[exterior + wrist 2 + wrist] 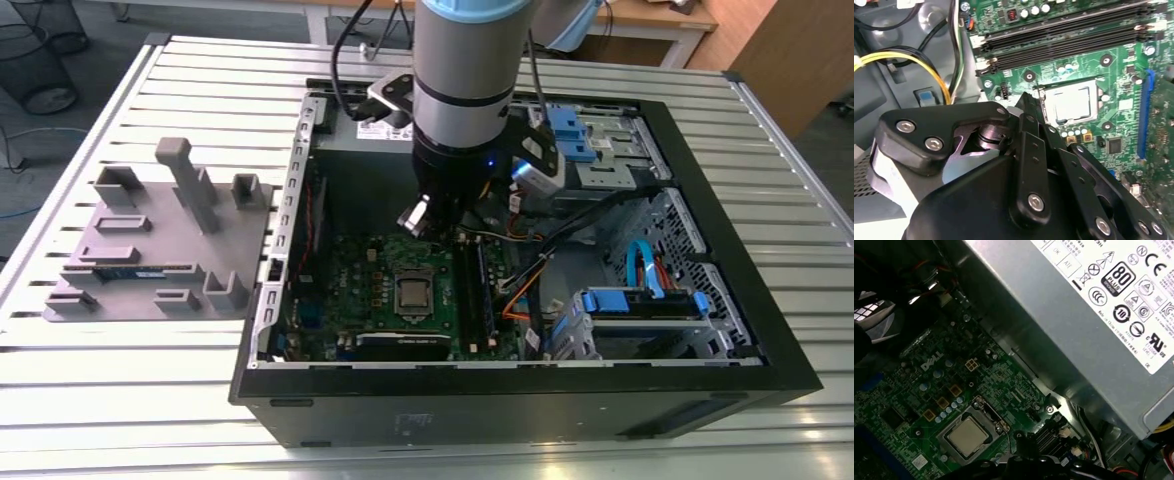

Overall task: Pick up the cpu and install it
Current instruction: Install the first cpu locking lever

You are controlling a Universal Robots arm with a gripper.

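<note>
Shiny square cpu (415, 292) sits flat in its socket on the green motherboard (360, 270), just below the black gripper (424, 222); jaws shut on nothing.

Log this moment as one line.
arm: above motherboard in case | hand: near socket | cpu: seated in socket | tray: on table, left in exterior view

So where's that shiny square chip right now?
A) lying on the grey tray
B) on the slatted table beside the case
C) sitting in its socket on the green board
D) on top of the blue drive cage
C: the chip lies flat inside the socket frame on the board in the open case, seen in both wrist views and the exterior view, with the arm above the board.
</note>
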